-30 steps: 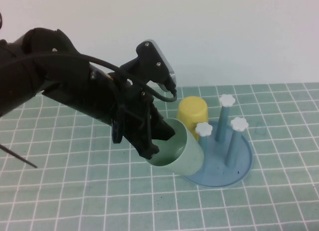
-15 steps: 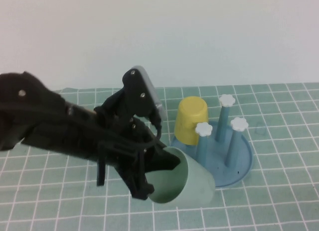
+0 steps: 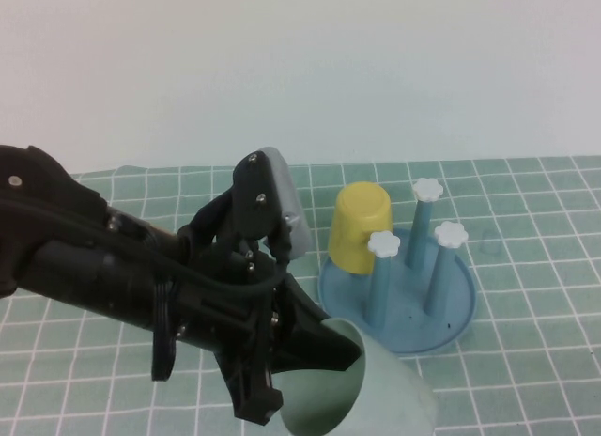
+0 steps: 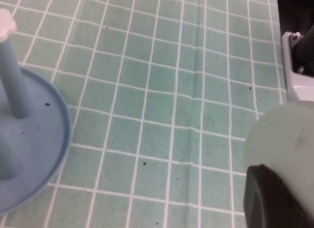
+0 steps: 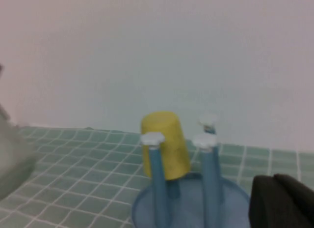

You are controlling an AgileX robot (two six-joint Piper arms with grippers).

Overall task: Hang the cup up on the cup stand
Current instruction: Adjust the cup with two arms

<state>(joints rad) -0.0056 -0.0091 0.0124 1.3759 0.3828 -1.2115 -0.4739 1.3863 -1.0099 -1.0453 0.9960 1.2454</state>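
Left hand (image 3: 282, 375) clamped on the cup (image 3: 362, 389) held above the worktop (image 3: 526, 361), near the cup stand (image 3: 451, 319); invert mouth-down squarely over a free peg (image 3: 383, 243); right hand (image 5: 282, 203) moving, grip indeterminate.

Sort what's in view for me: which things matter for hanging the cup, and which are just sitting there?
In the job:
- mint-green cup, held by the left claw near the table's front edge
- blue cup stand, three pegs free

Just there:
- yellow cup, upside down on a stand peg
- right claw, moving, only its edge shows
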